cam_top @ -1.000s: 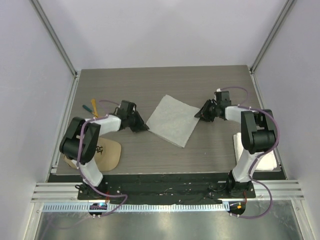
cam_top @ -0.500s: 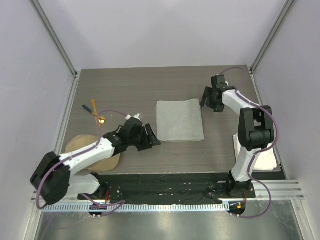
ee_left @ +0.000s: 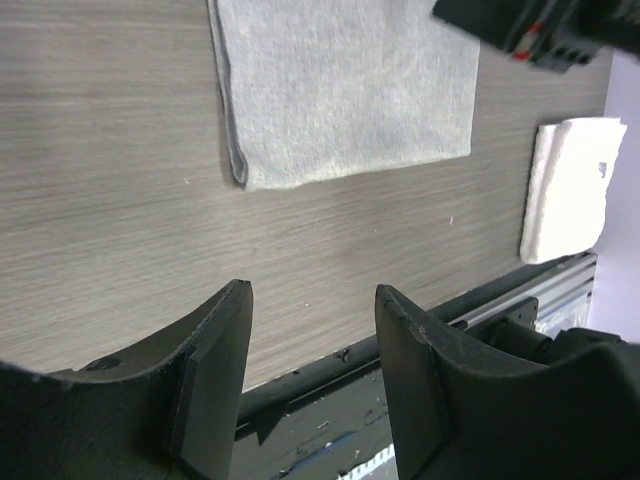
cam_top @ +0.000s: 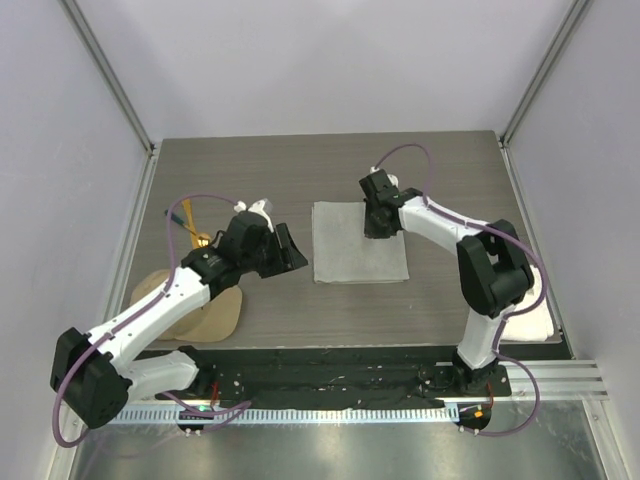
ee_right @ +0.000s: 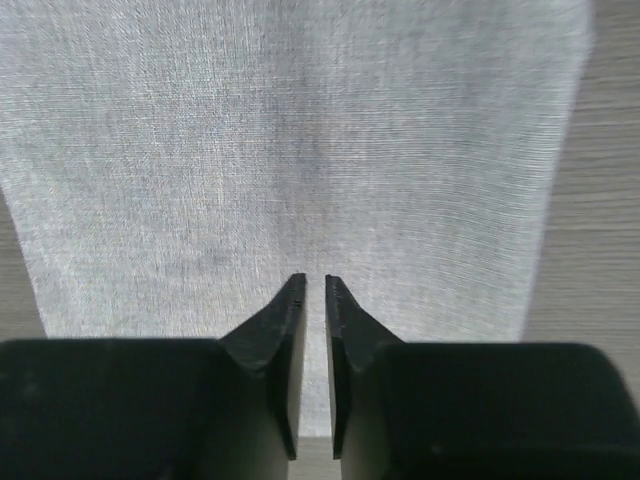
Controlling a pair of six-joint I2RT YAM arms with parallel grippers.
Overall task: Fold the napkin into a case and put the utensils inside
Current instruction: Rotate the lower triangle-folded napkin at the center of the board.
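Both arms have shifted in the last half second. The right gripper (cam_top: pixel 378 228) has swung in from the table's far right and now hangs over the far right part of the napkin (cam_top: pixel 352 258). The left gripper (cam_top: pixel 295 252) has risen and sits just beside the cloth's left edge.

The napkin itself has stayed put, a flat folded rectangle in the middle of the table (cam_top: pixel 300 170). In the right wrist view, the right claw's jaws are barely parted, a thin slit with nothing in it, pointing down at the cloth. I cannot tell whether the tips touch. The left claw stands about half open and empty over bare wood.

The utensils (cam_top: pixel 186 212) lie at the far left, well apart from the napkin. A tan cap (cam_top: pixel 215 312) lies under the left arm and a white towel (cam_top: pixel 540 322) at the near right.
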